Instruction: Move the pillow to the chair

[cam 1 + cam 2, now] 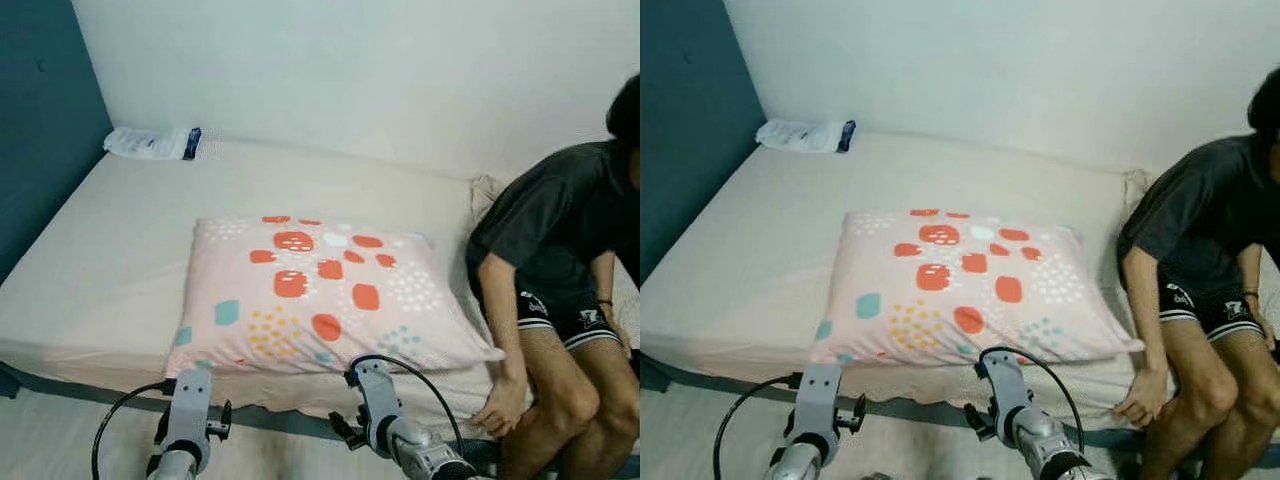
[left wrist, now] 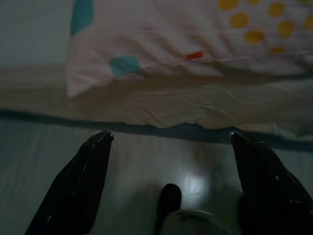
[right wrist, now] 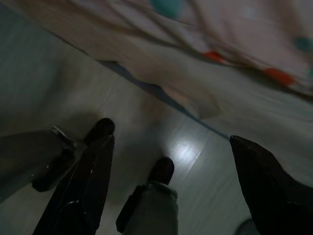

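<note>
A pale pink pillow (image 1: 320, 290) with orange, teal and yellow spots lies flat near the front edge of the bed (image 1: 110, 250). Both arms are raised just in front of the bed's edge. My left gripper (image 2: 168, 139) is open, its black fingers (image 2: 80, 183) spread wide, pointing at the pillow's front left corner (image 2: 98, 68) from below the mattress edge. My right gripper (image 3: 168, 139) is open too, aimed at the pillow's front edge (image 3: 254, 44) and the hanging sheet. Neither gripper touches the pillow.
A person (image 1: 560, 300) sits on the bed's right side, one hand (image 1: 500, 405) resting on the mattress edge close to my right arm (image 1: 385, 425). A white packet (image 1: 150, 143) lies at the bed's far left corner. A blue headboard (image 1: 40, 130) stands on the left.
</note>
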Controlling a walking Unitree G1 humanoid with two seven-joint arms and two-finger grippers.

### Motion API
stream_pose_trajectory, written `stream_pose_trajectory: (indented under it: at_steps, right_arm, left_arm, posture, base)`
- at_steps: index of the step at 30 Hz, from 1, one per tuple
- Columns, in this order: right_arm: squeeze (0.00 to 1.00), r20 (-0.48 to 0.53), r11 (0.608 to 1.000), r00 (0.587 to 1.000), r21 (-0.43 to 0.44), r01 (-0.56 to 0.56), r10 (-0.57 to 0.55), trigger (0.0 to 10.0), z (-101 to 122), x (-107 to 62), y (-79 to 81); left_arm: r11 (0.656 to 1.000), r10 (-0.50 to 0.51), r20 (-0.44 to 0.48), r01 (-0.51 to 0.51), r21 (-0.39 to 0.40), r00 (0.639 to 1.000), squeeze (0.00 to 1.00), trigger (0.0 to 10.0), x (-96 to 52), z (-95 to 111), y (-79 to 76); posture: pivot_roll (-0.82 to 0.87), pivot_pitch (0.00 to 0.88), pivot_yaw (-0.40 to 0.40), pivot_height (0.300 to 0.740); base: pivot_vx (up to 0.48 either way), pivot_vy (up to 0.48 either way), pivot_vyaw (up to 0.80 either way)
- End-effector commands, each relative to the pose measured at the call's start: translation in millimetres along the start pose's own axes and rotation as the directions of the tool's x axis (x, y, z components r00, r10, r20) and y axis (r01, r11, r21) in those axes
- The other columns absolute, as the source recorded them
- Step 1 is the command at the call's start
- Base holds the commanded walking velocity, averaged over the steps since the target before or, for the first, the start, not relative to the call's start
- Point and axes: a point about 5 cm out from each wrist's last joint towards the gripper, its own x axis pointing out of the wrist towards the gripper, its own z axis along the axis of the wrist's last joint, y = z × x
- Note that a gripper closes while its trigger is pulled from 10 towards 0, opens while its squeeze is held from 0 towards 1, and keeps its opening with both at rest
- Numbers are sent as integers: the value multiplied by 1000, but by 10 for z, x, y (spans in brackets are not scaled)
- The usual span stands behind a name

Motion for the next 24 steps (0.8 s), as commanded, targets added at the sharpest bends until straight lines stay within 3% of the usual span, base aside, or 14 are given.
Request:
stream_pose_trajectory:
  at_steps: [1,8,12,17,18,24]
  right_arm:
    - [0,-17,1000,1000,11,17,-17,10000,-63,-20,-36]
    - [0,-8,998,999,35,51,-51,10000,-6,-28,-119]
    - [0,6,998,999,47,44,-44,10000,36,-15,-102]
    - [0,27,997,999,67,28,-30,10000,96,5,-63]
    - [0,37,998,999,65,21,-23,10000,125,14,-44]
    - [0,41,998,999,57,17,-19,10000,146,22,-30]
  left_arm:
    - [1000,-10,-7,10,-7,1000,0,10000,-1,-9,-34]
    - [1000,-15,-23,15,22,1000,0,10000,6,-18,-19]
    - [999,-23,-25,23,29,999,0,10000,10,-15,-21]
    - [999,-22,-26,23,35,999,0,10000,22,-1,-16]
    - [1000,3,-16,-3,6,1000,0,10000,31,20,7]
    - [1000,26,-14,-26,-3,1000,0,10000,35,28,37]
  posture:
    - [70,109,-126,740]
    - [70,93,-131,740]
    - [70,89,-130,740]
    - [67,92,-129,740]
    - [66,96,-129,740]
    - [66,101,-132,740]
  base:
    - [0,0,0]
    - [0,0,0]
    - [0,0,0]
    - [0,-458,0]
    - [0,0,0]
    - [0,0,0]
